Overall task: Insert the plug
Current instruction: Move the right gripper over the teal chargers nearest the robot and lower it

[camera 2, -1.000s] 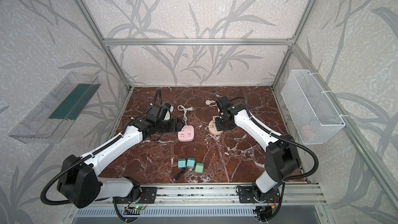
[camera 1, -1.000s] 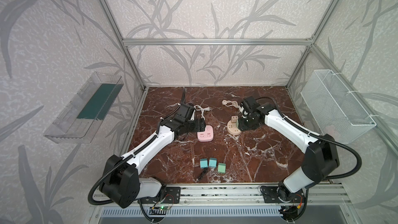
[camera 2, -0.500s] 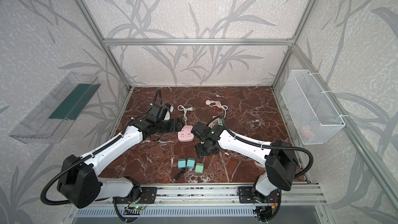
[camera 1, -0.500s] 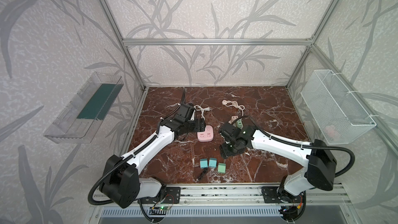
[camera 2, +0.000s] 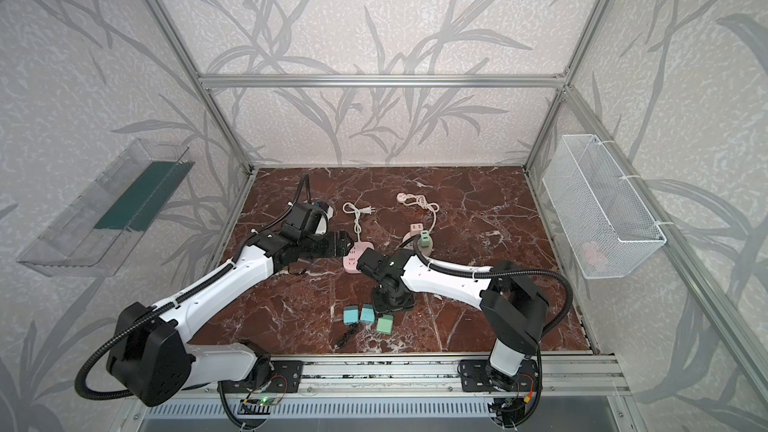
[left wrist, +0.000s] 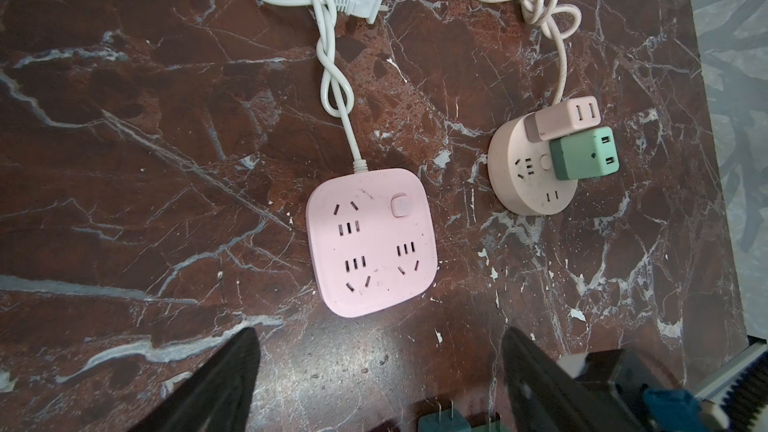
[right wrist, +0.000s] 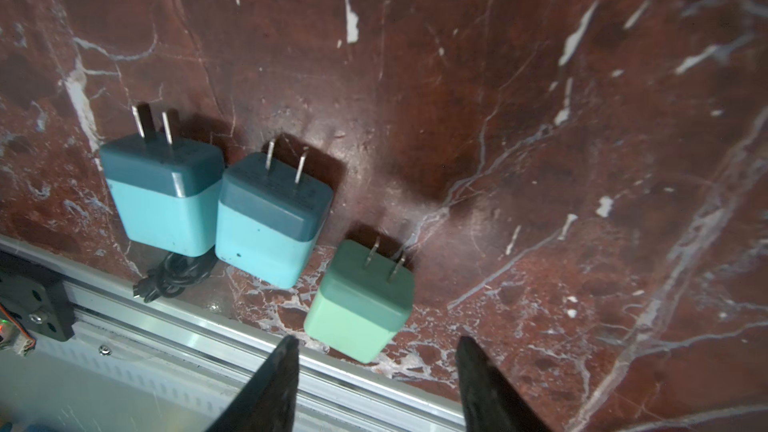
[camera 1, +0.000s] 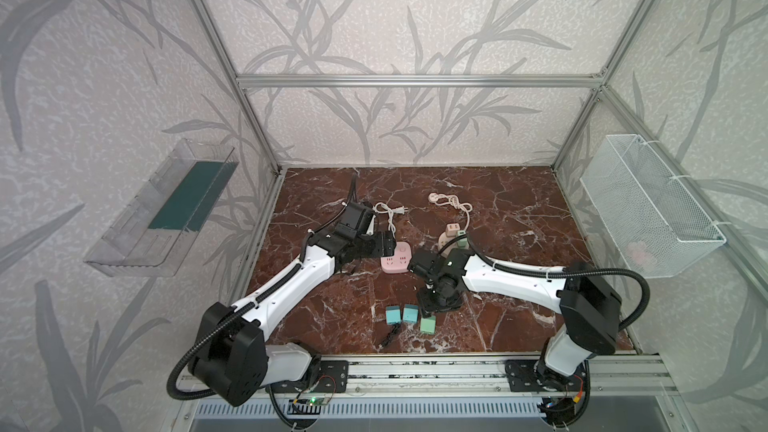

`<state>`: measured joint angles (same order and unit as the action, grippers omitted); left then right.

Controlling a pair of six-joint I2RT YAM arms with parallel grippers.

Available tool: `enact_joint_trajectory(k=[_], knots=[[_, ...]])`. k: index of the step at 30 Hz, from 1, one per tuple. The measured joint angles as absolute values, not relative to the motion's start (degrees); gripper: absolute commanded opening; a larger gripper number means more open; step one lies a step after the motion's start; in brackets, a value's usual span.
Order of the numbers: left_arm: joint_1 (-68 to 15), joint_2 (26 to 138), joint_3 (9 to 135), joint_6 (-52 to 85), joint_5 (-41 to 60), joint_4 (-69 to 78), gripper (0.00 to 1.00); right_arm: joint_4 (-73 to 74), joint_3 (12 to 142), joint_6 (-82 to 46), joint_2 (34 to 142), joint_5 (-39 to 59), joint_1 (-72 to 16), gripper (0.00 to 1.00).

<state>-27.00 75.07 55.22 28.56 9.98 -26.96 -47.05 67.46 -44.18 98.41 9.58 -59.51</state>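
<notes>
Right claw (right wrist: pixel 376 340) is hanging released, fingers apart with nothing between them, just short of the mint-green plug (right wrist: pixel 361 305). That plug is lying on its side on the marble tabletop (camera 1: pixel 498 222) near the front rail (right wrist: pixel 208 347). Its long axis is running front to back, and its two prongs are pointing away from the rail toward the back wall. Two teal plugs (right wrist: pixel 270 218) are sitting beside it in a row, touching each other and pointing the same way, with a little black cable bundle (right wrist: pixel 170 280) tucked against them.

Left claw (left wrist: pixel 379 331) is also hanging wide open and empty, just beside the pink square power strip (left wrist: pixel 372 243), which is lying flat, sockets up.

Further back, the round beige power strip (left wrist: pixel 532 168) is carrying a pinkish USB charger (left wrist: pixel 569 116) and a green USB charger (left wrist: pixel 582 153), both plugged in.

On the walls, the wire basket (camera 1: pixel 648 209) is holding something pinkish that I can't make out. The clear tray (camera 1: pixel 158 209) is holding a dark green sheet (camera 1: pixel 187 197).

Compared with a second ago, the right arm is no longer at the round strip; it's now up front over the plugs. The left arm is staying put.
</notes>
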Motion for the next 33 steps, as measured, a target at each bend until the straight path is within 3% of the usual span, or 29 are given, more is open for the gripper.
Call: enact_joint_trajectory(k=[33], knots=[[-27.0,74.65,54.89,28.69,9.98,-26.52,0.9,-50.11,69.28,-42.17,105.67,11.11,-61.67,0.62]])
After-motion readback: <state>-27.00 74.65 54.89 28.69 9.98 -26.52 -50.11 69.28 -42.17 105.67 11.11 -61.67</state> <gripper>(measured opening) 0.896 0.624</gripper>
